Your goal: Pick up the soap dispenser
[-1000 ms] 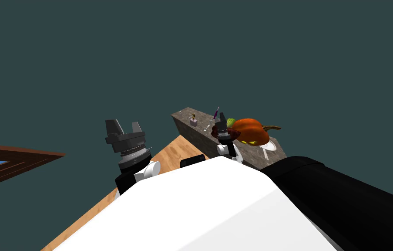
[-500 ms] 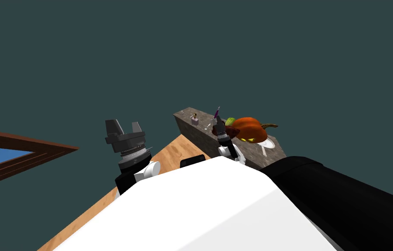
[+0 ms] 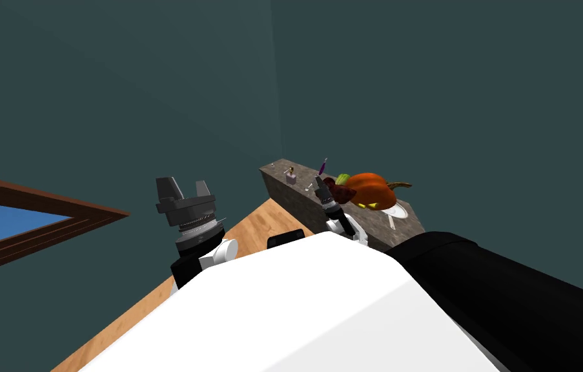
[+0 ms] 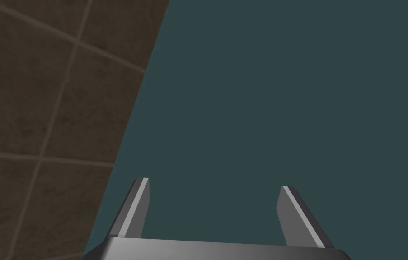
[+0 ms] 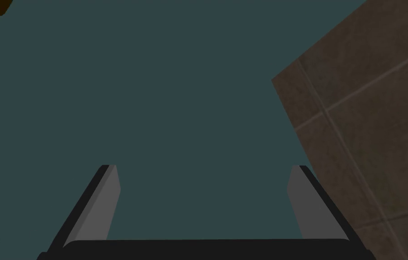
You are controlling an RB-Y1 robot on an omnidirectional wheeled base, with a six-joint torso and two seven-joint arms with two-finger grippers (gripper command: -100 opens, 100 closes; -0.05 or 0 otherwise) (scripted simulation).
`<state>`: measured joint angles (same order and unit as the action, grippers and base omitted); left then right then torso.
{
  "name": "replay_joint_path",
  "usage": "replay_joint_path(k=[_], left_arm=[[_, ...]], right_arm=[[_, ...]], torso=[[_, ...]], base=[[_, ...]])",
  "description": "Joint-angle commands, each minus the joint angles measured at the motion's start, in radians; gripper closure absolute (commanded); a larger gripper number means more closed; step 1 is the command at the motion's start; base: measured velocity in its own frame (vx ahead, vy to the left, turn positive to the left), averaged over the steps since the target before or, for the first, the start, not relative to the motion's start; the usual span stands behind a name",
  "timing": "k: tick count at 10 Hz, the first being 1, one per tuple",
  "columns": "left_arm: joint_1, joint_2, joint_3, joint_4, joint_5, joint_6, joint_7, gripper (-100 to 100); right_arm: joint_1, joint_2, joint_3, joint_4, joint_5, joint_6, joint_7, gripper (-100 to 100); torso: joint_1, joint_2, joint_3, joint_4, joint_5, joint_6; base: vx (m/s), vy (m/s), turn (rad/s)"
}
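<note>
The soap dispenser (image 3: 290,176) stands upright near the upper-left end of the table (image 3: 283,191), just up-left of the right tool (image 3: 319,183), whose fingers are parted and empty; the left tool (image 3: 184,186), likewise parted, sits well apart at left-centre.

Dispenser (image 3: 290,176) at far end of counter (image 3: 293,196) — too small for detail. Pumpkin (image 3: 374,189) covers part of plate (image 3: 402,212); frame (image 3: 38,213) cut by left edge.

Rough speckled stone counter (image 3: 295,196) beside matt, grained wood floor (image 3: 252,230).
</note>
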<state>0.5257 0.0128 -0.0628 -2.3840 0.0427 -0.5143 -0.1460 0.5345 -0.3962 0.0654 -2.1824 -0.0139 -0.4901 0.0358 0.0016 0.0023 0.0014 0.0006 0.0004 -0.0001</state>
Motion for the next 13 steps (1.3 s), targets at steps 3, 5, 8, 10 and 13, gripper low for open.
replay_joint_path(k=[3, 5, 8, 10, 13], left_arm=[[0.0, 0.0, 0.0, 0.0, 0.0, 0.0, 0.0, 0], [0.0, 0.0, 0.0, 0.0, 0.0, 0.0, 0.0, 0], [0.0, 0.0, 0.0, 0.0, 0.0, 0.0, 0.0, 0], [0.0, 0.0, 0.0, 0.0, 0.0, 0.0, 0.0, 0], [0.0, 0.0, 0.0, 0.0, 0.0, 0.0, 0.0, 0]], right_arm=[[0.022, -0.095, 0.025, 0.028, 0.001, -0.013, -0.013, -100], [0.034, -0.155, 0.043, 0.048, 0.002, -0.019, -0.021, -100], [0.06, -0.248, 0.082, 0.093, 0.006, -0.03, -0.036, -100], [0.073, -0.313, 0.102, 0.117, 0.008, -0.035, -0.043, -100], [0.087, -0.389, 0.122, 0.142, 0.01, -0.04, -0.05, -100]], torso=[[0.001, 0.0, 0.0, 0.0, 0.0, 0.0], [0.0, 0.0, 0.0, 0.0, 0.0, 0.0], [0.0, -0.001, 0.0, 0.0, 0.0, 0.0], [0.0, -0.001, -0.001, 0.0, 0.0, 0.0], [-0.001, -0.002, -0.001, 0.0, 0.0, 0.0]], base=[[-0.03, 0.038, 0.026], [-0.032, 0.036, 0.031], [-0.02, 0.038, 0.038], [-0.015, 0.039, 0.035], [-0.006, 0.022, 0.029]])
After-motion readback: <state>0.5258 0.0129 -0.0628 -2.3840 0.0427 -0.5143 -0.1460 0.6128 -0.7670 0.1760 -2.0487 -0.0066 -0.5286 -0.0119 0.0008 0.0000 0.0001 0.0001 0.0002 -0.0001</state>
